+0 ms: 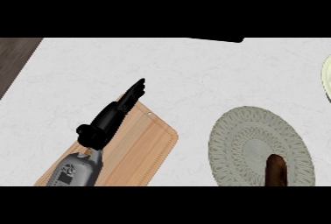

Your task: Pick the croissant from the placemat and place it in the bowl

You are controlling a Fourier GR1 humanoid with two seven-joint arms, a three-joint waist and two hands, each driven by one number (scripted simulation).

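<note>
Left hand (116, 111), black with straight, pressed-together fingers, stretches up and to the right from its grey forearm (79, 169) and holds nothing; its fingertips reach past the far corner of the board, over the bare counter. The right hand shows nowhere in the head view.

The task's thing, a dark brown elongated croissant (276, 170), lies on the lower right part of a round, grey-green woven placemat (249, 140), its lower end cut off by the view's bottom edge. It rests untouched, well apart from the left hand. At the view's right edge, beyond the placemat and further up, a pale yellow-green curved rim (326, 76) shows, most likely the bowl, though only a sliver is in view.

Left of the placemat, with a strip of counter between them, a light wooden rectangular cutting board (145, 146) lies at a slant, and the forearm and hand pass over its left side. All of this sits on a white marbled countertop (194, 74), whose dark brown edge area (14, 57) shows at the upper left.
</note>
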